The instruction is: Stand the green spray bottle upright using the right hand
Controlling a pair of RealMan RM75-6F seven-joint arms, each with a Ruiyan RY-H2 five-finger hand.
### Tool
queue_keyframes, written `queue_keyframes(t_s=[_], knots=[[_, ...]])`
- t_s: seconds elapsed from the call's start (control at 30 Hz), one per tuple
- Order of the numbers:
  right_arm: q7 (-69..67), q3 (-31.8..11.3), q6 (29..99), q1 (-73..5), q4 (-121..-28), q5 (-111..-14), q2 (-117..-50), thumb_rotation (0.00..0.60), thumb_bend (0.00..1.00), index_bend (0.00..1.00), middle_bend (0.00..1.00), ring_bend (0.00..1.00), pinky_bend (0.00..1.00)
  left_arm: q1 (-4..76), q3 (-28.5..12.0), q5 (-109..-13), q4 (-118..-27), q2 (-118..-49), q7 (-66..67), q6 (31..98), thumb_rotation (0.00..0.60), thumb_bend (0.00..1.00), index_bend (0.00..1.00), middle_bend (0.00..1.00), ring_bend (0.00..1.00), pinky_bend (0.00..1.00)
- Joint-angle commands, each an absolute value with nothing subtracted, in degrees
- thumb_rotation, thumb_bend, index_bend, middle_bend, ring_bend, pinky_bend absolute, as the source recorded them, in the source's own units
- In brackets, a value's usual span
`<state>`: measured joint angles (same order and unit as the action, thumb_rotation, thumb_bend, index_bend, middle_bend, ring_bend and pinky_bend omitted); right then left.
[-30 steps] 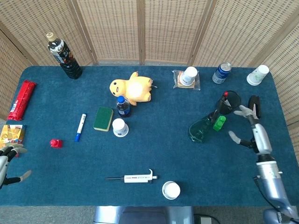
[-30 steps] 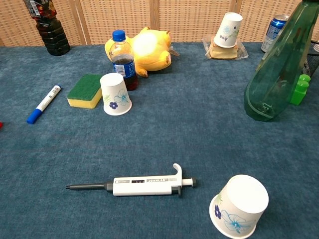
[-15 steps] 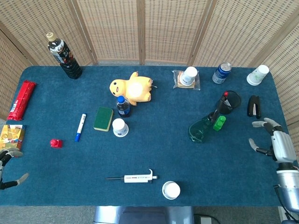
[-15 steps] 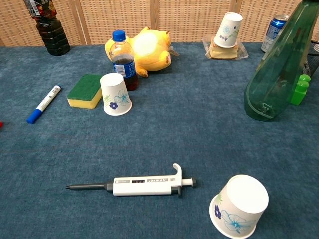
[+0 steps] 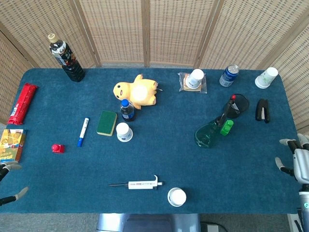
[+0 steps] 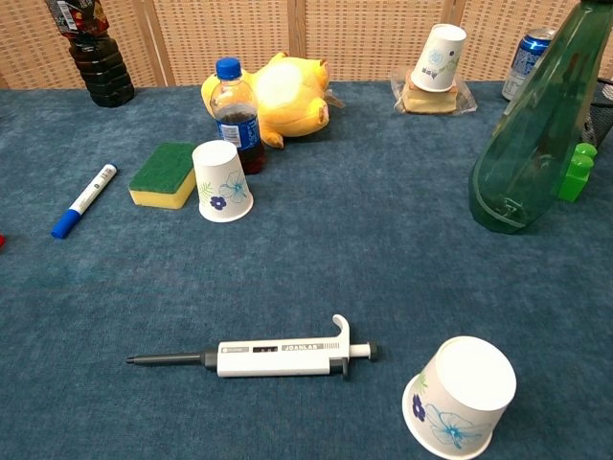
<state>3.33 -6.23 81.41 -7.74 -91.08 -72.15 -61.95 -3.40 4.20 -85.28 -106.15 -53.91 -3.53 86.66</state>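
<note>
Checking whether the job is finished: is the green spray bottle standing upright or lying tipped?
Upright: the green spray bottle stands on its base in the chest view, and the right hand is apart from it.

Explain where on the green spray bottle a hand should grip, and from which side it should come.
Probably grip the green spray bottle at its slim upper body, below the trigger. It tapers from a wide base, which is too broad to wrap. Come from the robot's right, where the right hand waits open at the table edge.

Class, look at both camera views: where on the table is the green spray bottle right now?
In the head view the green spray bottle stands on the table's right half, beside a small green block and near a black mesh cup; the chest view shows it at the right edge.
</note>
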Motion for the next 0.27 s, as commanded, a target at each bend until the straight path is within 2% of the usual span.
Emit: queue_keyframes(t_s=[0.03,0.27], knots=[[3.7,-6.2,81.8,-7.3,-91.7,-72.0,-61.7,0.6,0.35,0.32,0.37,0.09,0.12,-3.6,4.2,-85.4,-105.9,-53.9,-3.7,87.0,0.523,0.24,0.33,0.28,0.23,0.34],[3.6,-6.3,82.3,-6.5,-92.0,-72.9,-61.9,0.6,0.34,0.31,0.37,0.08,0.12,-3.8,4.1,-85.7,-105.6,-54.2,-3.9,86.9,0.532,0.24,0.33,0.28,0.23,0.34]])
